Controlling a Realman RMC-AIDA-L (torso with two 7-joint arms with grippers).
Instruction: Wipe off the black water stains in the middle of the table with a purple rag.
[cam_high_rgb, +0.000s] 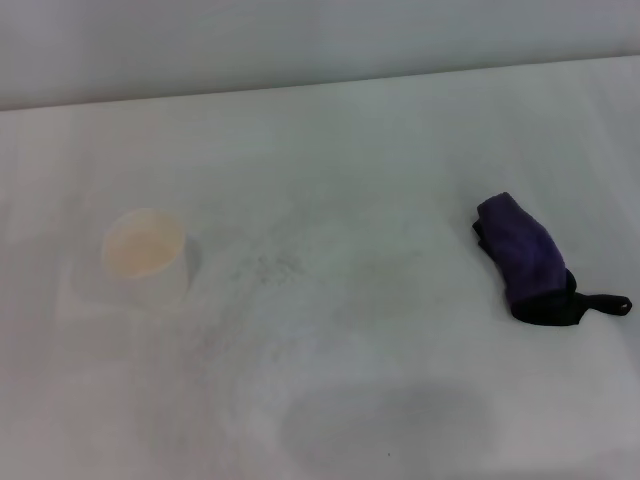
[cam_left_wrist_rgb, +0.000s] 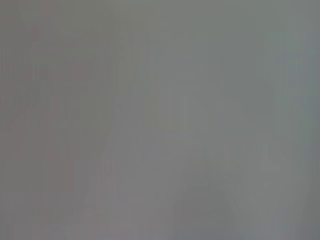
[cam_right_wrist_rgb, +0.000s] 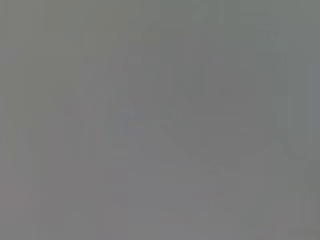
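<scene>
The purple rag (cam_high_rgb: 530, 260) lies bunched on the white table (cam_high_rgb: 330, 140) at the right, its black trim and loop toward the near right. No dark brown-black blot shows in the middle of the table; only faint grey specks (cam_high_rgb: 262, 266) lie there. Neither gripper nor arm shows in the head view. Both wrist views show only a plain grey field.
A translucent cup (cam_high_rgb: 145, 252) with a pale orange inside stands at the left. The table's straight far edge (cam_high_rgb: 320, 85) runs across the back. A soft grey shadow (cam_high_rgb: 390, 425) lies on the near middle.
</scene>
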